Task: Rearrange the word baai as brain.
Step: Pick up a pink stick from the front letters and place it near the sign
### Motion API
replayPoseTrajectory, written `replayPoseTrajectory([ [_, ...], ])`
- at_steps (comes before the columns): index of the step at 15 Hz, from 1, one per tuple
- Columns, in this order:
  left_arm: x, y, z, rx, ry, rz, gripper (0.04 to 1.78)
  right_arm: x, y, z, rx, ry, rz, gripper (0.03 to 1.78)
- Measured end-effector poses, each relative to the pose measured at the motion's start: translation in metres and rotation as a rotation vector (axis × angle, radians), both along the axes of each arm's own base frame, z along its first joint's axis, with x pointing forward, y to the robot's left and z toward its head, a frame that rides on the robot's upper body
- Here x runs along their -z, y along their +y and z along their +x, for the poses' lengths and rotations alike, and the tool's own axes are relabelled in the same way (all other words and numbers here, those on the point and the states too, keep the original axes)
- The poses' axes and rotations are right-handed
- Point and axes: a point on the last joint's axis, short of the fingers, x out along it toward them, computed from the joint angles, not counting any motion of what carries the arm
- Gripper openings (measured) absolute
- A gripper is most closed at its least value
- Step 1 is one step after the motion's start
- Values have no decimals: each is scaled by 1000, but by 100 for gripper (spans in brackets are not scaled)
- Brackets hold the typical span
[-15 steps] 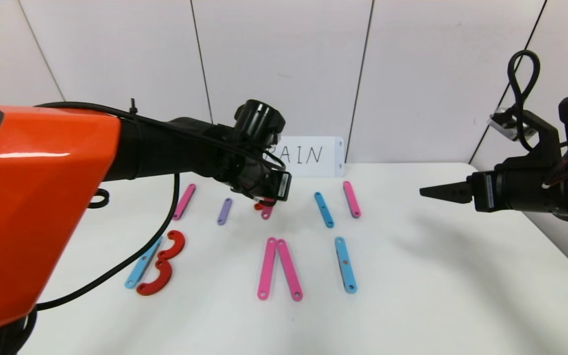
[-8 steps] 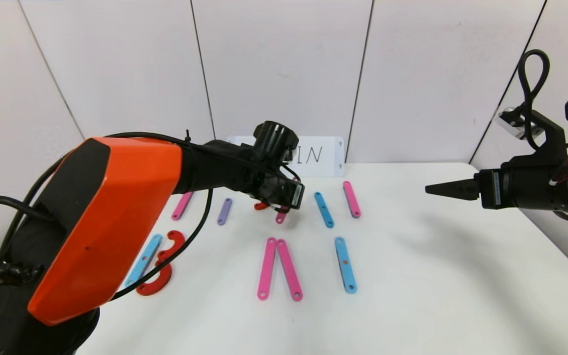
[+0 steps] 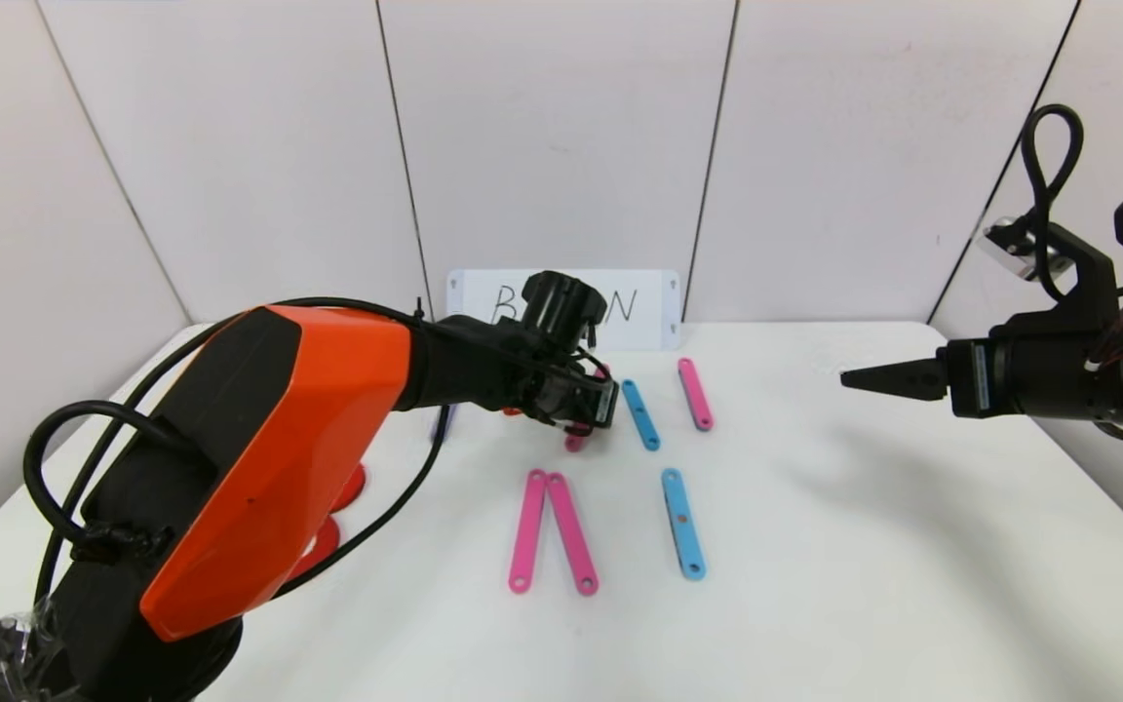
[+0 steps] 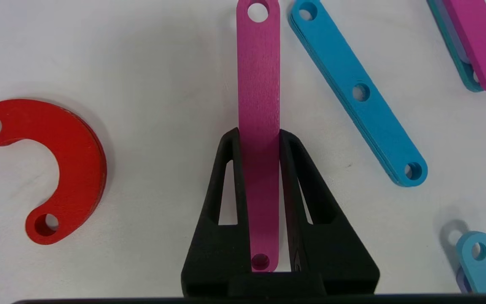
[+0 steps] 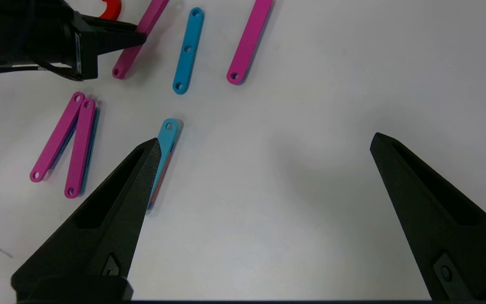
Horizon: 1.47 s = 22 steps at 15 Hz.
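My left gripper (image 3: 593,414) is shut on a pink strip (image 4: 258,63), which runs lengthwise between the fingers (image 4: 226,169) low at the table's back middle. A red half-ring curve (image 4: 70,152) lies apart to one side of it, and a light-blue strip (image 3: 639,414) lies close on the other side. A pink strip (image 3: 695,393) lies farther right. Two pink strips (image 3: 532,526) form a narrow V in front, next to a light-blue strip (image 3: 683,522). Red curves (image 3: 352,487) at the left are mostly hidden by my left arm. My right gripper (image 3: 849,378) hovers open and empty at the right.
A white handwritten card (image 3: 654,302) stands against the back wall, partly hidden by my left wrist. My orange left upper arm (image 3: 269,458) covers the table's left part. The table edge runs along the right.
My left gripper has carried the pink strip to the right, away from the red curve and toward the light-blue strip. My left elbow has swung inward. The right arm has hardly moved.
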Motion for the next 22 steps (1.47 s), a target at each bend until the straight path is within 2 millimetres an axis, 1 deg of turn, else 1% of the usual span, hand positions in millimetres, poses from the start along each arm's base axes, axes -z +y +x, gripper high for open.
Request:
replayPoseTrajectory([
  [2, 2, -4, 2, -35, -8, -50, 27, 0, 0, 0, -1, 0, 0, 174],
  [6, 7, -8, 1, -116, 9, -76, 28, 0, 0, -1, -1, 1, -1, 174],
  [8, 8, -11, -1, -123, 11, -79, 32, 0, 0, -1, -1, 0, -1, 174],
  [9, 8, -11, -1, -123, 12, -80, 38, 0, 0, -1, -1, 0, -1, 174],
  [11, 9, -11, -1, -124, 14, -80, 57, 0, 0, -1, -2, 0, -1, 174],
  [12, 9, -11, -1, -124, 12, -82, 71, 0, 0, -1, -2, 0, -1, 174],
  [15, 9, -12, -1, -122, 12, -81, 124, 0, 0, -1, -1, 0, -1, 174],
  [17, 6, -11, -2, -121, 7, -85, 150, 0, 0, -1, -2, 0, -1, 174],
  [19, 1, -12, -3, -119, -4, -94, 168, 0, 0, -1, -2, 0, -1, 174],
  [20, -3, -11, -4, -117, -11, -100, 172, 0, 0, -1, -2, 1, -2, 174],
  [22, -12, -10, -6, -117, -24, -106, 174, 0, 0, -1, -1, 1, -1, 174],
])
